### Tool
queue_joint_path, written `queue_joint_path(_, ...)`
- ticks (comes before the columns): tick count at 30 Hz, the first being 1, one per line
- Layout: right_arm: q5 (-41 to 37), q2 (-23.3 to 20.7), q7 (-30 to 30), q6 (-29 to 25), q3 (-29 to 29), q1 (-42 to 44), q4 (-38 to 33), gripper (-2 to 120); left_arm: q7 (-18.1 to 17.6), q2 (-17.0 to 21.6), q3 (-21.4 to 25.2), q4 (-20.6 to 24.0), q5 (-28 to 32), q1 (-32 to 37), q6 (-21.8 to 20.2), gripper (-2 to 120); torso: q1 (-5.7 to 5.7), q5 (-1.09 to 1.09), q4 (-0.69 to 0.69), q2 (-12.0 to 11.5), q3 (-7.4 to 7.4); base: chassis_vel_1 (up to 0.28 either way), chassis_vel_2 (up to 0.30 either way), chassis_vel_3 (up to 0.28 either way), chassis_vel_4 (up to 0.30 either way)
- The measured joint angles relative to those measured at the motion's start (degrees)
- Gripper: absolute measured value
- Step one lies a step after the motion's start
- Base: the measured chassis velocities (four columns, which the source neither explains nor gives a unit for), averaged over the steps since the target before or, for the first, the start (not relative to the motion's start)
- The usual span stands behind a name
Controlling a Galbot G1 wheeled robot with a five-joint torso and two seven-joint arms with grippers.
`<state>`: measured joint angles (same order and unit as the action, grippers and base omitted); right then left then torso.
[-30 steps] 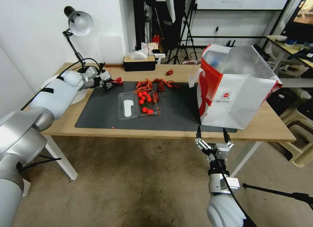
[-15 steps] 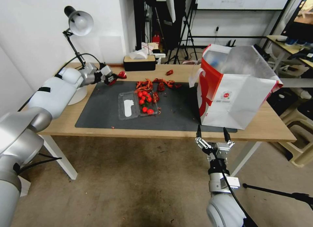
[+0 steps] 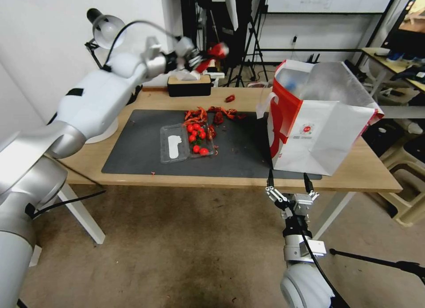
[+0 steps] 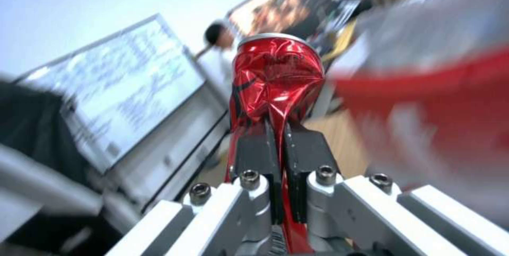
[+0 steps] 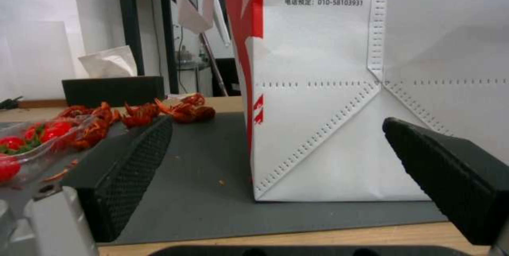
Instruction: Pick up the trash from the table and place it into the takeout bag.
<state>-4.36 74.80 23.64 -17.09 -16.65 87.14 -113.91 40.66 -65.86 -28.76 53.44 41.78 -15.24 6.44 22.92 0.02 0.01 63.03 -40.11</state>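
Left gripper [image 3: 204,59] risen (clamping can [image 4: 276,77]), arm outstretched

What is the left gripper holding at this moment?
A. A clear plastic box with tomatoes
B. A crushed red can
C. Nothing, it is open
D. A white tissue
B. In the left wrist view the left gripper is shut on the crushed red can, and the head view shows it raised above the table, left of the takeout bag.
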Motion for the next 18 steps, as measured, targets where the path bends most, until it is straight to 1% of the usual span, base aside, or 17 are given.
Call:
queue_joint_path(2, 0.01, 0.02, 0.00, -0.02, -0.03, 0.04, -0.01, 99, -0.75, -1.13, -1.33, 2.82, 2.26, -1.00, -0.46, 1, 0.00, -0.02, 0.01, 0.00, 0.00, 0.000, 0.000, 0.000, 0.000)
queue_joint_path(3, 0.01, 0.02, 0.00, -0.02, -0.03, 0.04, -0.01, 99, -0.75, -1.13, -1.33, 2.82, 2.26, -1.00, -0.46, 1, 0.00, -0.02, 0.01, 0.00, 0.00, 0.000, 0.000, 0.000, 0.000)
queue_joint_path(4, 0.05, 0.04, 0.00, -0.03, -0.03, 0.04, -0.01, 99, -1.41, -2.15, -2.62, 4.42, 4.24, -1.94, -0.61, 1, 0.00, 0.00, 0.00, 0.00, 0.00, 0.000, 0.000, 0.000, 0.000)
queue_joint_path(6, 0.09, 0.21, 0.01, -0.05, 0.01, 0.04, 0.00, 99, -2.17, -3.91, -4.33, 5.92, 6.13, -3.09, -0.82, 1, 0.00, 0.00, -0.01, 0.00, 0.00, 0.000, 0.000, 0.000, 0.000)
queue_joint_path(7, 0.09, 0.21, 0.01, -0.05, 0.01, 0.04, 0.00, 99, -2.17, -3.91, -4.33, 5.92, 6.13, -3.09, -0.82, 1, 0.00, 0.00, -0.01, 0.00, 0.00, 0.000, 0.000, 0.000, 0.000)
queue_joint_path(8, 0.12, 0.29, 0.01, -0.06, 0.03, 0.03, 0.01, 99, -2.45, -4.85, -5.17, 6.31, 6.80, -3.63, -0.81, 1, 0.00, 0.01, -0.03, 0.00, 0.00, 0.000, 0.000, 0.000, 0.000)
queue_joint_path(10, 0.18, 0.37, 0.01, -0.08, 0.05, 0.03, 0.03, 99, -3.12, -7.08, -6.87, 6.46, 7.80, -4.61, -0.80, 1, 0.00, 0.00, -0.01, 0.00, 0.00, 0.000, 0.000, 0.000, 0.000)
queue_joint_path(11, 0.18, 0.37, 0.01, -0.08, 0.05, 0.03, 0.03, 99, -3.12, -7.08, -6.87, 6.46, 7.80, -4.61, -0.80, 1, 0.00, 0.00, -0.01, 0.00, 0.00, 0.000, 0.000, 0.000, 0.000)
queue_joint_path(14, 0.19, 0.46, 0.01, -0.13, -0.06, 0.07, 0.03, 99, -3.50, -10.22, -8.08, 5.35, 8.03, -5.33, -0.59, 1, 0.00, 0.00, -0.01, 0.00, 0.00, 0.000, 0.000, 0.000, 0.000)
queue_joint_path(15, 0.19, 0.46, 0.01, -0.13, -0.06, 0.07, 0.03, 99, -3.50, -10.22, -8.08, 5.35, 8.03, -5.33, -0.59, 1, 0.00, 0.00, -0.01, 0.00, 0.00, 0.000, 0.000, 0.000, 0.000)
queue_joint_path(18, 0.19, 0.57, 0.01, -0.19, -0.23, 0.18, 0.01, 99, -3.58, -12.46, -9.56, 4.37, 8.12, -5.72, -0.42, 1, 0.00, 0.00, -0.02, -0.01, 0.00, 0.000, 0.000, 0.000, 0.000)
